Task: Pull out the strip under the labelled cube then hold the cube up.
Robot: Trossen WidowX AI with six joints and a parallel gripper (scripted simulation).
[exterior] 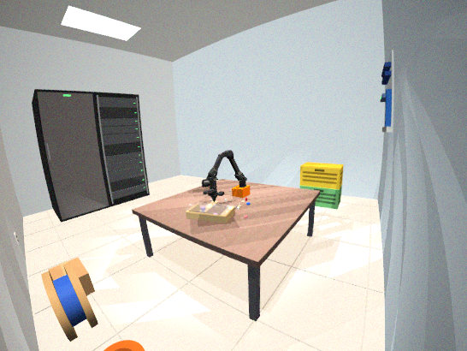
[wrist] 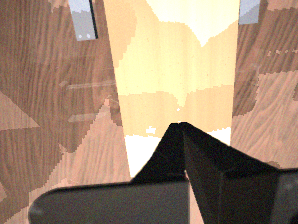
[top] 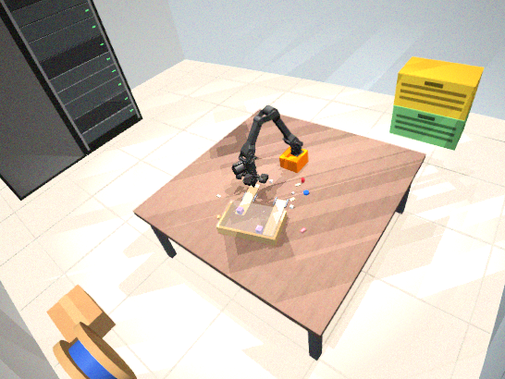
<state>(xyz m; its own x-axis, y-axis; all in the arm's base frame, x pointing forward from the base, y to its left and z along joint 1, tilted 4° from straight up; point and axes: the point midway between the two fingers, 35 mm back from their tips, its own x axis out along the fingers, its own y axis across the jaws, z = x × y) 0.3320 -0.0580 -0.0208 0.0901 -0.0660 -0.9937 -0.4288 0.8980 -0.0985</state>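
A shallow wooden tray (top: pixel 250 235) (exterior: pixel 207 217) stands on the table. One pale strip (top: pixel 249 198) (wrist: pixel 175 70) reaches out of its arm side. A small lilac cube (top: pixel 240 210) is at this strip's inner end. A second pale strip (top: pixel 277 215) lies at the tray's right side. Another lilac cube (top: pixel 259 228) is near its lower left edge, by the front wall. No label can be read on either cube. My gripper (top: pixel 254 185) (exterior: pixel 214 200) (wrist: pixel 178 130) is shut and empty. Its tips point down over the outer end of the first strip; whether they touch it cannot be told.
Blue-grey rails (wrist: pixel 83 20) (wrist: pixel 249 12) flank the first strip. Small white bits, a red piece (top: pixel 302 179), a blue piece (top: pixel 306 192) and a pink piece (top: pixel 302 230) lie right of the tray. An orange box (top: pixel 293 163) (exterior: pixel 240 191) surrounds the arm's base.
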